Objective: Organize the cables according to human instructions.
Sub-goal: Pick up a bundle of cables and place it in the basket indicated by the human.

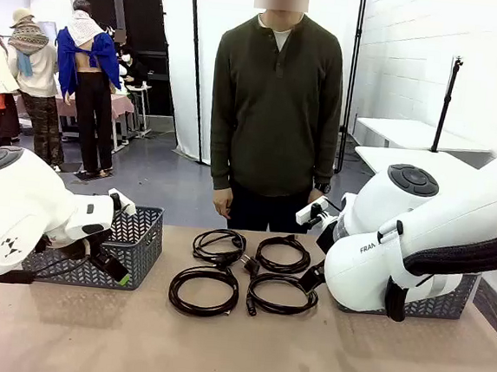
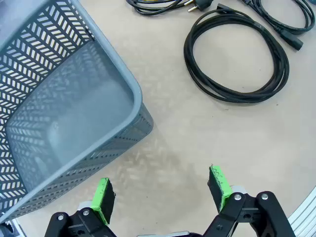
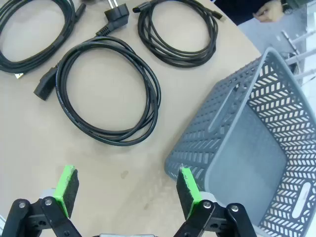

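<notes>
Four black cables lie coiled mid-table: far left [image 1: 218, 236], far right [image 1: 282, 269], near left [image 1: 174, 288] and near right [image 1: 281, 311]. My left gripper [image 2: 161, 193] hovers open over bare table, with nothing between its green pads [image 2: 103, 200]. It is beside a grey basket, and one cable coil [image 2: 237, 97] lies well beyond it. My right gripper [image 3: 127, 191] is also open and empty above the table. A cable coil [image 3: 155, 98] lies just ahead of it, and two more coils [image 3: 175, 60] [image 3: 29, 54] lie farther off.
A grey mesh basket [image 1: 138, 255] [image 2: 133, 94] stands at the table's left. Another [image 1: 460, 300] [image 3: 217, 113] stands at the right, partly behind my right arm. A person stands at the far edge with hands [image 1: 222, 203] down at their sides. The near table is bare.
</notes>
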`<state>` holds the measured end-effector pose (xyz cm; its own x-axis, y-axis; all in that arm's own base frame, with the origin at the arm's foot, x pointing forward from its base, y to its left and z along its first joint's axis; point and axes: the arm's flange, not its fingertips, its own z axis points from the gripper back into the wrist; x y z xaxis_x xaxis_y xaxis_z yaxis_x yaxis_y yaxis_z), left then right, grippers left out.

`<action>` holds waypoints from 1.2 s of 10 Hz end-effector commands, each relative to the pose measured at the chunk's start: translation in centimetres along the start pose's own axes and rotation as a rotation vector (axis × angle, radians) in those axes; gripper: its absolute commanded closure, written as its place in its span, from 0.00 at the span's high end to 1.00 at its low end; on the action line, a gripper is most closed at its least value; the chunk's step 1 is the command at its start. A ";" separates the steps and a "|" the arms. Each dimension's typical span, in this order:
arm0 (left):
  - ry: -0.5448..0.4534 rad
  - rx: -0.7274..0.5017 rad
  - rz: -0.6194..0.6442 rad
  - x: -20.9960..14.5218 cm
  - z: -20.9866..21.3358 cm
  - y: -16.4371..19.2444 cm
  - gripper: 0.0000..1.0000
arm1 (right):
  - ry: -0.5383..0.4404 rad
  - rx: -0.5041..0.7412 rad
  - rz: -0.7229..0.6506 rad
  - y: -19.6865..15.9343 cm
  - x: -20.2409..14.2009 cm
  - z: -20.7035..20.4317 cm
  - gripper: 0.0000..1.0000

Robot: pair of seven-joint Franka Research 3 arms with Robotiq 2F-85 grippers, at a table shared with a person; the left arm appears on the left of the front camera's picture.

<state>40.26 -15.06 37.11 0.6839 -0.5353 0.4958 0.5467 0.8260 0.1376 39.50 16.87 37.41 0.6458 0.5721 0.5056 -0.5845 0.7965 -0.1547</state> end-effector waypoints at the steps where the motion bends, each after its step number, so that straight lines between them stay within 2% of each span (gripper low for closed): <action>1: 0.000 0.000 0.000 0.0 0.0 0.0 1.00 | 0.000 0.000 0.000 0.0 0.0 0.0 1.00; 12: 0.000 0.000 0.000 0.0 0.0 0.0 1.00 | 0.000 0.000 0.000 0.0 0.0 0.0 1.00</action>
<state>40.23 -15.13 37.11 0.6831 -0.5364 0.4957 0.5478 0.8251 0.1379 39.49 16.88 37.41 0.6457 0.5723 0.5055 -0.5846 0.7964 -0.1549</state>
